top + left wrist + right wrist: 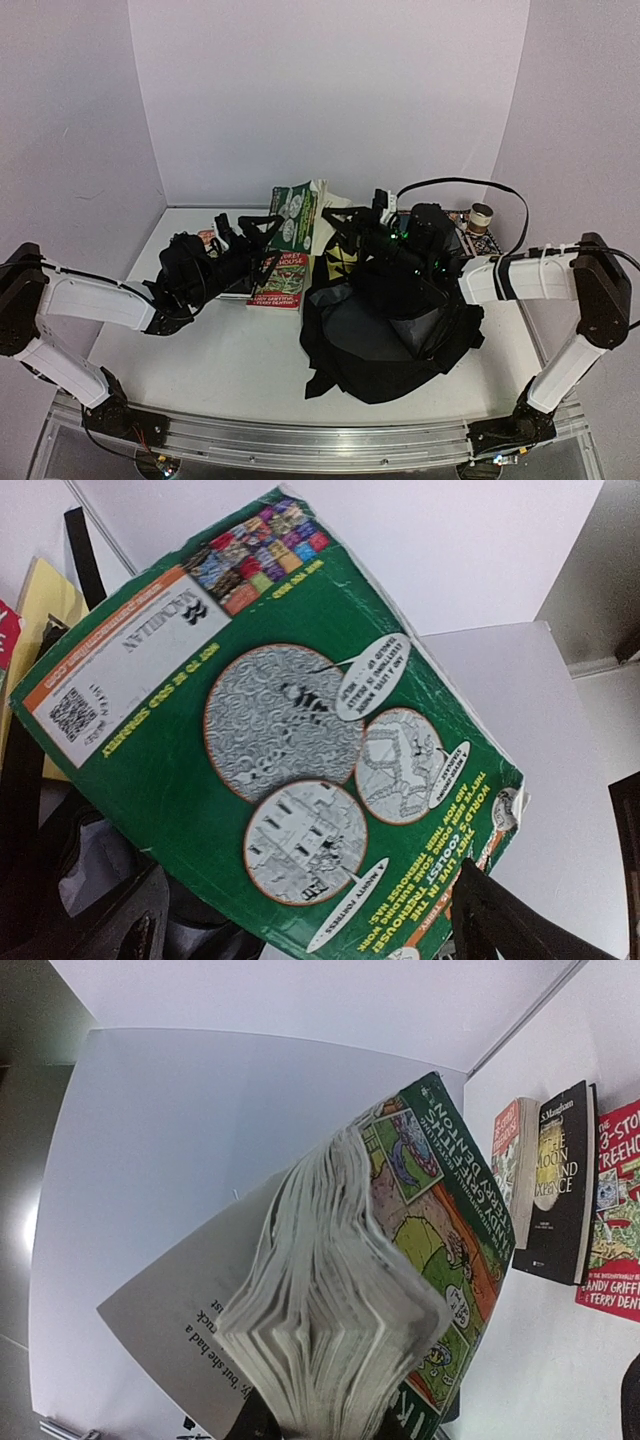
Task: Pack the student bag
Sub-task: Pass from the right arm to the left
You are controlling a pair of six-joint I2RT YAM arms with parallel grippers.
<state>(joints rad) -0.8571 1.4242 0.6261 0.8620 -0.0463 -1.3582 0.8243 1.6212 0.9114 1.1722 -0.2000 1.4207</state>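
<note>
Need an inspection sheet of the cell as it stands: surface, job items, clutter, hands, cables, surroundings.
Surface: white table, no spills seen.
Job's things: student bag slumped right of centre; green book held up behind it, pages fanned; red book and black book flat on the table.
Clutter: small roll far right; yellow item by the bag, unidentifiable.
Hands: left hand open, facing the green book's cover; right hand shut on the green book.
Cables: black cable looping behind the right arm.
Surroundings: plain white walls.
</note>
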